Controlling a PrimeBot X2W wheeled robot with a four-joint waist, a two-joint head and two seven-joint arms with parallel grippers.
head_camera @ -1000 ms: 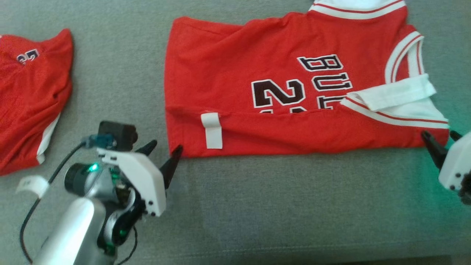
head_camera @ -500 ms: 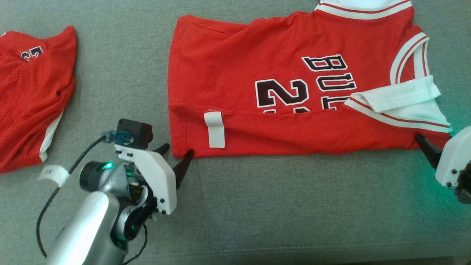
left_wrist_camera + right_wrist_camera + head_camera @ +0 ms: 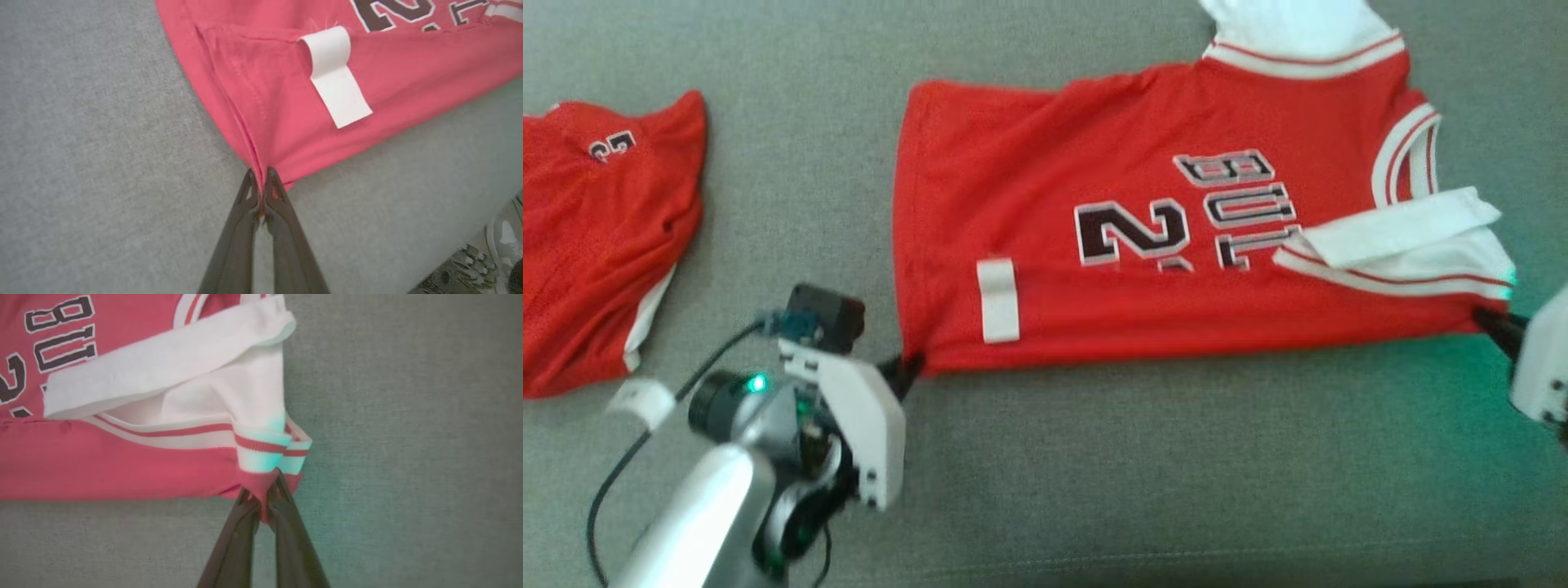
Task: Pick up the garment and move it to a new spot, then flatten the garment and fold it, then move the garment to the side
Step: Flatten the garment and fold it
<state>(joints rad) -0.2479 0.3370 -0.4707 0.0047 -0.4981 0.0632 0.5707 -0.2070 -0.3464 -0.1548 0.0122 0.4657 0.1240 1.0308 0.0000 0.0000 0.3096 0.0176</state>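
The garment (image 3: pixel 1143 245) is a red basketball jersey with white trim and dark lettering, lying folded lengthwise on the grey cushion. My left gripper (image 3: pixel 907 367) is shut on its near left hem corner; the left wrist view shows the dark fingers (image 3: pixel 249 192) pinching red cloth (image 3: pixel 286 102) beside a white tag (image 3: pixel 337 81). At the near right corner, by the white-striped armhole, my right gripper (image 3: pixel 1494 322) is shut on the jersey; in the right wrist view its fingers (image 3: pixel 282 498) clamp the red fabric (image 3: pixel 122 465) just under the trim.
A second red garment (image 3: pixel 600 237) lies crumpled at the far left of the grey cushion (image 3: pixel 1135 474). A shoe (image 3: pixel 502 241) shows past the cushion's edge at the lower right of the left wrist view.
Both grippers have gone from open to shut, each closing on a near corner of the jersey. The jersey's near edge has lifted slightly and the head camera has shifted.
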